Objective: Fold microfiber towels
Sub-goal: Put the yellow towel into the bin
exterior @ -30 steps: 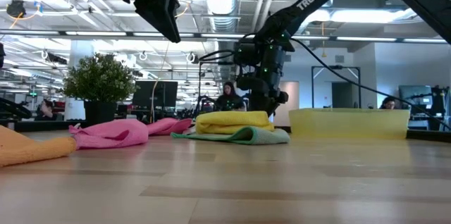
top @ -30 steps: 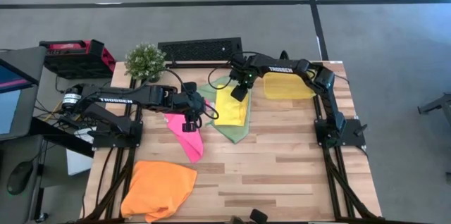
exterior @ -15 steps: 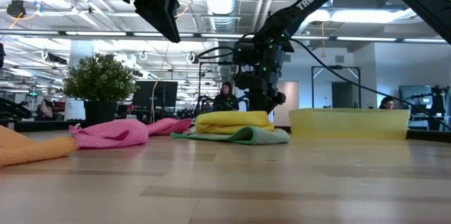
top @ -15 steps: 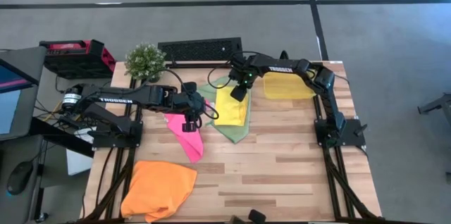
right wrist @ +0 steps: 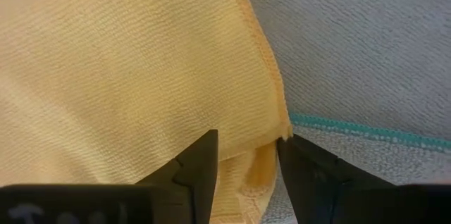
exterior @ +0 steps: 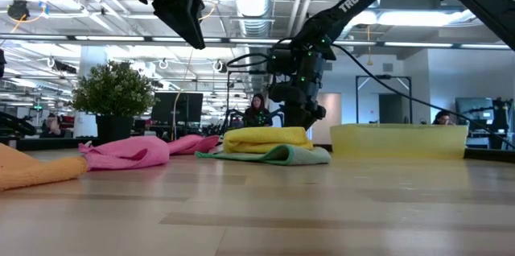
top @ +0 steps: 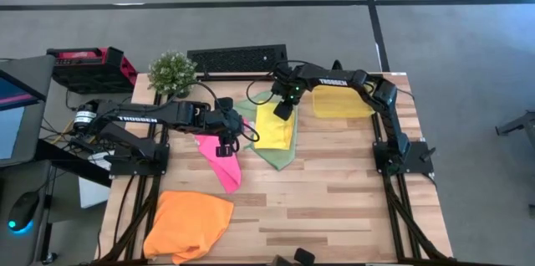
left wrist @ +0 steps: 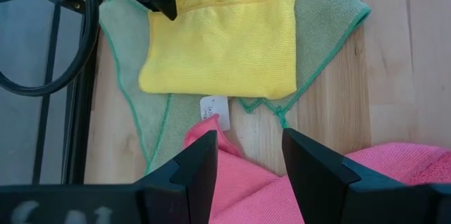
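A folded yellow towel (top: 274,126) lies on a spread pale green towel (top: 282,156) in the table's far middle. My right gripper (top: 284,110) points down at the yellow towel's far right corner (right wrist: 276,127), open, one finger on each side of that corner. A crumpled pink towel (top: 221,162) lies left of the two. My left gripper (top: 226,145) hangs open, well above the pink towel (left wrist: 243,197). An orange towel (top: 189,222) lies bunched at the near left. My right gripper comes from above, its open fingers (right wrist: 201,171) on either side of the yellow towel's corner (right wrist: 271,150), just over the green towel (right wrist: 352,55). Whether the fingers touch the cloth, I cannot tell. The yellow towel lies flat.
A translucent yellow tray (top: 341,101) stands at the far right, beside my right arm. A potted plant (top: 173,72) stands at the far left corner, and a black grid-like object (top: 238,58) lies along the far edge. Bare wood shows near the table's front and right.
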Controlling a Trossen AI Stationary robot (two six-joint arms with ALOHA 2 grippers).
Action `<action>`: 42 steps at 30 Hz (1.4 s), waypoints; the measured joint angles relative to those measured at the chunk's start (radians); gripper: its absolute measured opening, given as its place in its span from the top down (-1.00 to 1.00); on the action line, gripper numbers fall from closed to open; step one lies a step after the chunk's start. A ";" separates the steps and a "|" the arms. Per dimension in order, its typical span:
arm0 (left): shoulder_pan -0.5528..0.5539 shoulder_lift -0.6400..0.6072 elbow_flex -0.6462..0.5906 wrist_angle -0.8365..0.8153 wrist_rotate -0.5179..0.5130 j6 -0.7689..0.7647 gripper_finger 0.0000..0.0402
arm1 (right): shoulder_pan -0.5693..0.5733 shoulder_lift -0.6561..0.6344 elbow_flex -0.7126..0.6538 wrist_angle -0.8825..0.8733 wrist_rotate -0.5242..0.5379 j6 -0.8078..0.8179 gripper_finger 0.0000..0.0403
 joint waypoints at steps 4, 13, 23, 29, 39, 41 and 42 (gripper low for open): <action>0.000 0.000 0.000 0.000 0.000 -0.001 0.24 | 0.000 0.000 -0.002 -0.007 0.001 0.001 0.16; 0.000 0.000 0.000 0.000 0.000 -0.002 0.24 | 0.000 0.001 -0.049 0.008 0.003 0.009 0.16; 0.000 0.000 0.000 0.000 0.000 -0.002 0.24 | 0.002 0.001 -0.050 0.038 0.001 -0.003 0.48; 0.000 0.000 0.000 0.000 0.000 -0.002 0.24 | 0.002 -0.003 -0.050 0.052 0.000 -0.030 0.84; 0.000 0.000 0.000 0.000 0.000 -0.002 0.24 | -0.001 -0.066 -0.048 0.020 0.007 -0.060 0.93; 0.000 0.000 0.000 0.000 0.000 -0.002 0.24 | -0.007 -0.091 -0.048 0.017 0.008 -0.068 0.97; 0.000 0.000 0.000 0.000 0.000 -0.002 0.24 | -0.009 -0.106 -0.048 0.009 0.009 -0.069 0.97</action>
